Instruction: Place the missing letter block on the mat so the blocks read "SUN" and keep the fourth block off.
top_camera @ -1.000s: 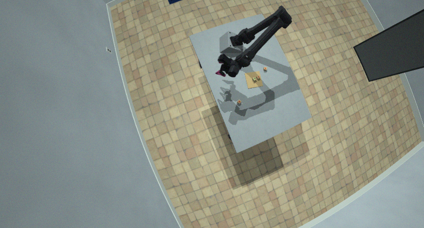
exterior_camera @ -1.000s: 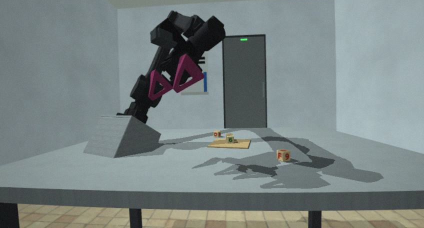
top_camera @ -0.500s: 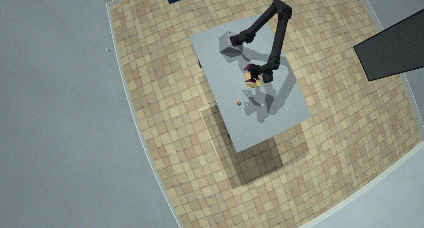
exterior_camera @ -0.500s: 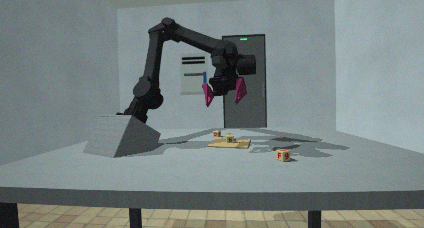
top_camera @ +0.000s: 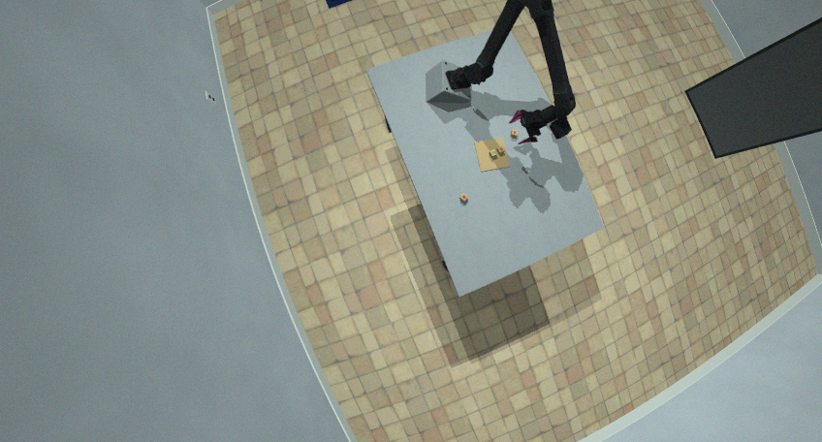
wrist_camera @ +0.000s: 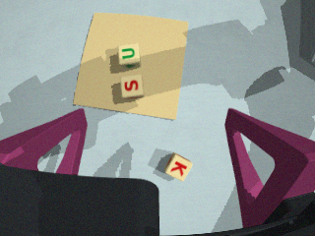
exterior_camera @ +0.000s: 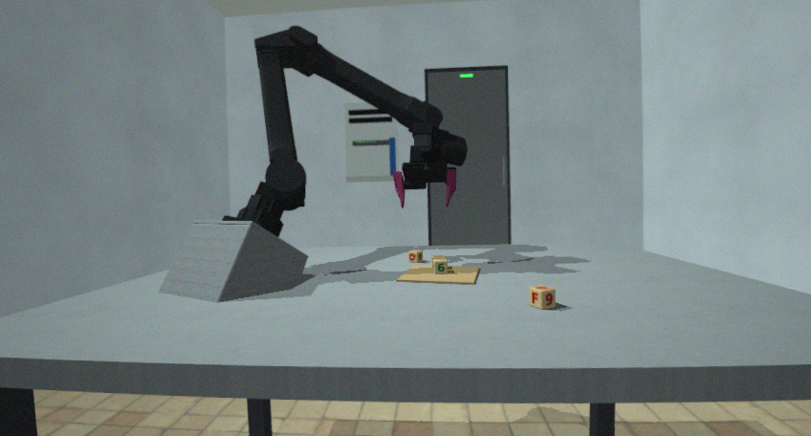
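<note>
S block point(top_camera: 501, 149) point(exterior_camera: 438, 257) point(wrist_camera: 132, 86) left of U block point(top_camera: 492, 153) point(exterior_camera: 440, 267) point(wrist_camera: 129, 54) on mat point(top_camera: 486, 164) point(exterior_camera: 468, 275) point(wrist_camera: 159, 39), K block point(top_camera: 514, 133) point(exterior_camera: 415, 256) point(wrist_camera: 178, 167) off left, fourth block point(top_camera: 463, 197) point(exterior_camera: 542, 297) off right

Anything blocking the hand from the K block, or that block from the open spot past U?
Nothing visible separates the open hand from the K block. Beyond it, S and U stand in the straight way.

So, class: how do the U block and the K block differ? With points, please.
The U block point(top_camera: 492, 153) point(exterior_camera: 440, 267) point(wrist_camera: 129, 54) has a green top letter; the K block point(top_camera: 514, 133) point(exterior_camera: 415, 256) point(wrist_camera: 178, 167) has a red one. The U block sits on the mat point(top_camera: 483, 164) point(exterior_camera: 408, 277) point(wrist_camera: 162, 36), while the K block lies off it. Both are pale, cube-shaped and lettered on top.
</note>
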Available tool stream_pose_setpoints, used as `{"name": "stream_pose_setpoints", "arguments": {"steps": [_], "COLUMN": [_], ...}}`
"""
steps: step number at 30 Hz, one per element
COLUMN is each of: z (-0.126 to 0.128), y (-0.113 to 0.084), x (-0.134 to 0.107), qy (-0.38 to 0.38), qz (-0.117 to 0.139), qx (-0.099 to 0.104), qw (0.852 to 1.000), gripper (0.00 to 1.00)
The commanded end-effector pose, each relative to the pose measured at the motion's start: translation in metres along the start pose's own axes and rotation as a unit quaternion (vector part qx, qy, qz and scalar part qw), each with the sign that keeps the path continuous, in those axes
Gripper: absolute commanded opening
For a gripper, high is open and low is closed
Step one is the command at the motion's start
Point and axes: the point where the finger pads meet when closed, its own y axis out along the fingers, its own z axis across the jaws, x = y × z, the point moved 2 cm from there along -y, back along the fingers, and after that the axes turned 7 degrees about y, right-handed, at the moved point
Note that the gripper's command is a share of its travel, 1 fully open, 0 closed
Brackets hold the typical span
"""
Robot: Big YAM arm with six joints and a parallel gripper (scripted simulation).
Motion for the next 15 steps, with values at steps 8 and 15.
{"name": "stream_pose_setpoints", "arguments": {"steps": [8, 15], "z": [-0.019, -0.023], "y": [-0.041, -0.058], "x": [-0.038, -0.045], "qy": [-0.008, -0.018], "qz": [0.016, 0.030], "qx": [0.015, 0.028], "qw": [1.000, 0.999], "gripper": [1.00, 1.00]}}
